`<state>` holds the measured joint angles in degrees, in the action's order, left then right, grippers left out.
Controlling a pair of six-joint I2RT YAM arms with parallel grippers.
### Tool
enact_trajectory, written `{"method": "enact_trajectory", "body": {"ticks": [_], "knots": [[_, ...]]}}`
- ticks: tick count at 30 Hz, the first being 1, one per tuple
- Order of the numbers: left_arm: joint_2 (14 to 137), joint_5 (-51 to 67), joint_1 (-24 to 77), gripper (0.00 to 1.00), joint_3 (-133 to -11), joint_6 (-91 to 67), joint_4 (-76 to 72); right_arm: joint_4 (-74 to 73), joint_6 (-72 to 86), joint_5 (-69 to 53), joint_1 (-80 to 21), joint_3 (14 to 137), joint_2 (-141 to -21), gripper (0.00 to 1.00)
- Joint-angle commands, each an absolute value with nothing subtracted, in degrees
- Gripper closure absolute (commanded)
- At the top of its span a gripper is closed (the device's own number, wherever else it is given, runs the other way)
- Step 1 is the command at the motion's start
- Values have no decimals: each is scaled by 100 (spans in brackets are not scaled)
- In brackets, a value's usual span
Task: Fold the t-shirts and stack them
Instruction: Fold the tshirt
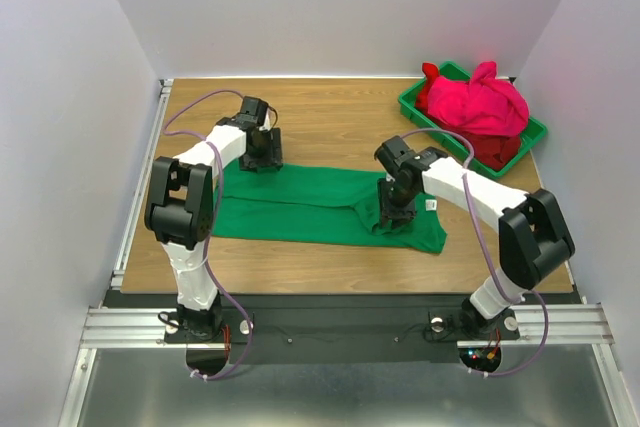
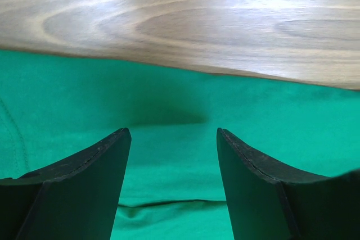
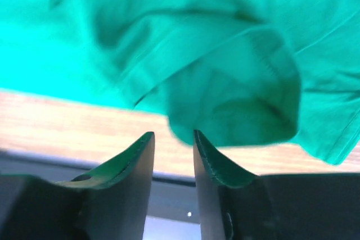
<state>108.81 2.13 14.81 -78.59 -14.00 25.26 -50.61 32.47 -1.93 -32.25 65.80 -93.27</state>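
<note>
A kelly green t-shirt (image 1: 300, 209) lies folded into a long strip across the middle of the table, its white neck label (image 1: 431, 205) near the right end. My left gripper (image 1: 262, 159) stands open over the shirt's far left edge; in the left wrist view the fingers (image 2: 90, 178) straddle flat green cloth (image 2: 169, 99) without pinching it. My right gripper (image 1: 392, 215) points down at the shirt's right part. Its jaws (image 3: 173, 134) are open a little with nothing between them, and a rumpled fold of the green shirt (image 3: 225, 94) hangs just past the tips. A bright pink t-shirt (image 1: 480, 107) and a darker red t-shirt (image 1: 495, 152) lie bunched in the bin.
A rigid green plastic bin (image 1: 408, 102) sits at the table's back right corner. Bare wood (image 1: 330, 117) shows behind the shirt and a narrow strip (image 1: 320, 262) in front of it. White walls close in the left, back and right sides.
</note>
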Motion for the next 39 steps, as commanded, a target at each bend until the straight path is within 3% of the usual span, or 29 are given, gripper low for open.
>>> {"method": "enact_trajectory", "body": {"ticks": [1, 6, 14, 25, 33, 39], "knots": [[10556, 360, 1705, 26, -8165, -1152, 2637, -5247, 3313, -168, -3296, 7065, -8764, 54], [10319, 606, 1977, 26, -8139, -1028, 2637, -5265, 3673, 666, -3278, 7260, -8622, 41], [10151, 1353, 3048, 25, -8551, -800, 2619, -5221, 4087, 1494, -2919, 6768, -8605, 40], [10599, 1758, 3515, 24, -8771, -695, 2882, -4852, 3858, 1556, -2549, 5942, -8332, 40], [10942, 2083, 3964, 24, -8991, -457, 3172, -4562, 3841, 1406, -2549, 5695, -8358, 46], [11110, 2276, 4218, 23, -8930, -545, 3340, -4544, 3849, 1327, -2549, 5774, -8411, 63]]}}
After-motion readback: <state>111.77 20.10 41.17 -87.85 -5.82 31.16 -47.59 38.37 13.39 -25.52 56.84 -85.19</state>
